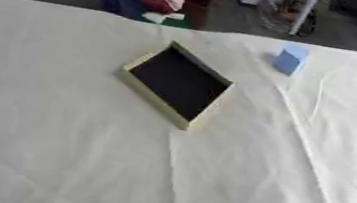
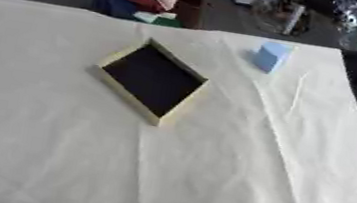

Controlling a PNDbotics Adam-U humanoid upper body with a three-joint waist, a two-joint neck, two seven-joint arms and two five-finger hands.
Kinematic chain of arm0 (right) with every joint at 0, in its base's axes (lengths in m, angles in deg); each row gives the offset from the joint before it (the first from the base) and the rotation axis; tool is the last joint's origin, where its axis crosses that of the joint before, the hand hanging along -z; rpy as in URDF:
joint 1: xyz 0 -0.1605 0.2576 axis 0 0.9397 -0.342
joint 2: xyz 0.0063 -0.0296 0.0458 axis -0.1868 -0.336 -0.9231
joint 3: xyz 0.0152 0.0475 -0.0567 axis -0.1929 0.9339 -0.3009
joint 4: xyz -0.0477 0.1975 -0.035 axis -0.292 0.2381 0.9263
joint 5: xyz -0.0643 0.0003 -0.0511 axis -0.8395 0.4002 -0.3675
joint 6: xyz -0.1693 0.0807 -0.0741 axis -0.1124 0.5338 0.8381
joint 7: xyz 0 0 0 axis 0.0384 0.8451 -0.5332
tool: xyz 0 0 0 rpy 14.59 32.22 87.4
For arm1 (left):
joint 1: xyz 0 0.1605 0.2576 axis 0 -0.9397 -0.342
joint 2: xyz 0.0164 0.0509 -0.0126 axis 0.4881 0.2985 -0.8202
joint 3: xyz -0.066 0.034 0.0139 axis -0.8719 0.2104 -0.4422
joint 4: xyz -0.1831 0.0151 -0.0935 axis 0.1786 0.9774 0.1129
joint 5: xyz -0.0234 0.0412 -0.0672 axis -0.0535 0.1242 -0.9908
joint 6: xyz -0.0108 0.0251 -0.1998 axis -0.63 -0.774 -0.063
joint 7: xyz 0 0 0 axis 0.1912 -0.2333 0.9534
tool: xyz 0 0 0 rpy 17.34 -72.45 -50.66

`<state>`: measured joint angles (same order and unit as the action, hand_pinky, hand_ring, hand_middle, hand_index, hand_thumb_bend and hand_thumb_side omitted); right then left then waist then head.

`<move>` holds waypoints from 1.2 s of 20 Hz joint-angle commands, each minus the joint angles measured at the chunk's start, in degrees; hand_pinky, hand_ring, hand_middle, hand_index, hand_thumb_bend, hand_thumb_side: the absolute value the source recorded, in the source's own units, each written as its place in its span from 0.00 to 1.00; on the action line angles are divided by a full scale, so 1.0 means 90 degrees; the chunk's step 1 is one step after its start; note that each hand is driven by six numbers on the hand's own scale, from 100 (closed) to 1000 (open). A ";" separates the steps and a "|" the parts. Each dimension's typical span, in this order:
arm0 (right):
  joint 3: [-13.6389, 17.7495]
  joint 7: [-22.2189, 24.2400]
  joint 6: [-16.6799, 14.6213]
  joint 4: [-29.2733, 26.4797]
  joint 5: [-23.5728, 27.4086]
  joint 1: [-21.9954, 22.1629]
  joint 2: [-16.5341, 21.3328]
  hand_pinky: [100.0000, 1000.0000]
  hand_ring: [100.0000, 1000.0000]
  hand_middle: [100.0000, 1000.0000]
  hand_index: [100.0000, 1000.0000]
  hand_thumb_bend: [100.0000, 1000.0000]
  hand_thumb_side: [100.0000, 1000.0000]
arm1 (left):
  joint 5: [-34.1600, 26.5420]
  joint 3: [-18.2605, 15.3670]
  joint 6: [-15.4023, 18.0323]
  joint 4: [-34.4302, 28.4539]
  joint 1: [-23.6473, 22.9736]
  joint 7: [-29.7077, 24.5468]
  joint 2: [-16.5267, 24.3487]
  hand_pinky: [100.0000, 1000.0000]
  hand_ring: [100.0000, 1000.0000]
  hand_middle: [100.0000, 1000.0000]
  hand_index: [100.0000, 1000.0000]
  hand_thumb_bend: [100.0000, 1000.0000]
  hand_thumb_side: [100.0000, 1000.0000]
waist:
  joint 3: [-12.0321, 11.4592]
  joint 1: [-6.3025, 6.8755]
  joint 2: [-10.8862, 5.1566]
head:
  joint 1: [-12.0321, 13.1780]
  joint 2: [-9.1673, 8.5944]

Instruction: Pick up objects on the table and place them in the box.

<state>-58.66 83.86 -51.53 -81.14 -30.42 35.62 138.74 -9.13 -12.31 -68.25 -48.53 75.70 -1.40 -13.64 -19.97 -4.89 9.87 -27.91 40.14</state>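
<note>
shallow box (image 1: 177,84): dark inside, mid-table, turned cornerwise | pale blue block (image 1: 291,59): upright, far right, well apart | table (image 1: 59,156): cream cloth | hands: right partly seen at top right edge, fingers' state unknown

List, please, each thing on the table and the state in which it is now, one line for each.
box: open at the top, dark inside, nothing in it, turned cornerwise on the cloth.
blue block: standing on the cloth at the far right, apart from the box, not yet picked up.
white cloth: spread over the table, with creases.
Robot's hands: the right one shows in part at the top right of both views.
</note>
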 commanded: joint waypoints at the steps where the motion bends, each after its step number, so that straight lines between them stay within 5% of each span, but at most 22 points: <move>1: -0.0078 -0.0021 0.0018 0.0172 -0.1101 -0.0011 0.0429 0.98 1.00 0.97 1.00 0.00 0.73 | -0.0019 0.0012 0.0008 -0.0144 0.0093 -0.0071 0.0047 0.62 0.34 0.40 0.55 0.27 0.58 | -0.0006 0.0002 -0.0058 | -0.0071 -0.0098; 10: -0.0009 0.0150 -0.0025 0.0101 -0.3153 -0.0011 0.0340 1.00 1.00 0.98 1.00 0.00 0.69 | 0.0030 -0.0006 -0.0016 -0.0146 0.0083 -0.0209 0.0023 0.63 0.34 0.40 0.55 0.29 0.59 | 0.0120 0.0033 0.0107 | -0.0182 -0.0169; 18: 0.0072 0.0201 -0.0069 -0.0166 -0.3635 -0.0088 0.0242 1.00 1.00 0.97 1.00 0.00 0.67 | -0.0039 -0.0035 0.0014 -0.0227 0.0105 -0.0142 0.0017 0.63 0.34 0.40 0.55 0.29 0.58 | 0.0319 0.0104 0.0244 | -0.0280 -0.0296; 24: 0.0075 0.0223 -0.0038 -0.0259 -0.3803 -0.0136 0.0168 1.00 1.00 0.97 1.00 0.00 0.68 | -0.0075 -0.0193 -0.0027 -0.0345 0.0424 0.0026 0.0460 0.62 0.34 0.40 0.56 0.28 0.58 | 0.0256 0.0167 0.0239 | -0.0406 -0.0303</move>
<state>-58.53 85.78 -51.87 -82.37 -64.09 35.37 138.38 -9.42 -13.32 -68.45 -50.27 78.68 -1.75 -11.32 -17.74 -3.48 13.03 -31.18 38.18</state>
